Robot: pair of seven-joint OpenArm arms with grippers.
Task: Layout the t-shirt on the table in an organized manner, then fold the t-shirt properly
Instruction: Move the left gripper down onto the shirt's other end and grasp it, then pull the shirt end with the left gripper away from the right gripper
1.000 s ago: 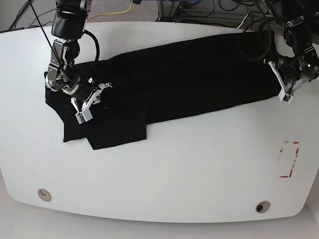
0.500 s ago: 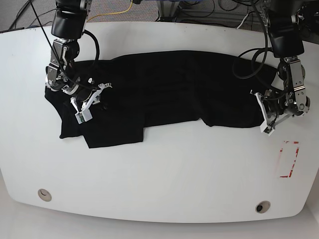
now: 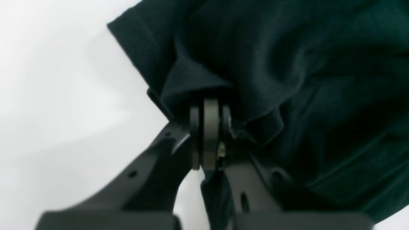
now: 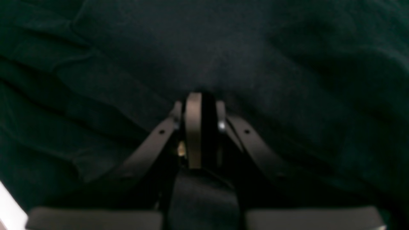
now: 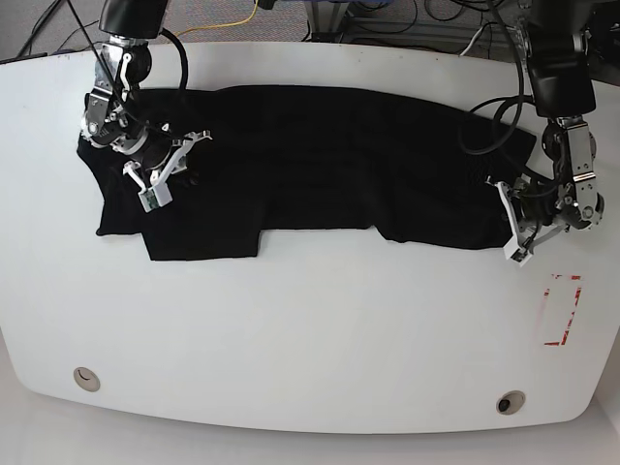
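Note:
The black t-shirt point(image 5: 329, 165) lies stretched across the back half of the white table point(image 5: 320, 339), from far left to far right. My right gripper point(image 5: 174, 165) sits on the shirt's left part, shut on a pinch of the cloth point(image 4: 204, 64). At the shirt's right end my left gripper point(image 5: 504, 218) is shut on a bunched corner of the fabric point(image 3: 198, 80), next to the bare tabletop point(image 3: 57, 95). Dark cloth fills the whole right wrist view around that gripper point(image 4: 201, 105). In the left wrist view the other gripper point(image 3: 209, 111) shows folds of cloth draped over its fingertips.
A red rectangle marking point(image 5: 562, 310) lies on the table near the right edge. Two round grommet holes point(image 5: 86, 378) point(image 5: 510, 402) sit near the front edge. Cables point(image 5: 387, 19) run behind the table's back edge.
Both arms have kept hold of the shirt. The right gripper moved back and left, the left gripper came forward, and the cloth now lies straighter and flatter across the table.

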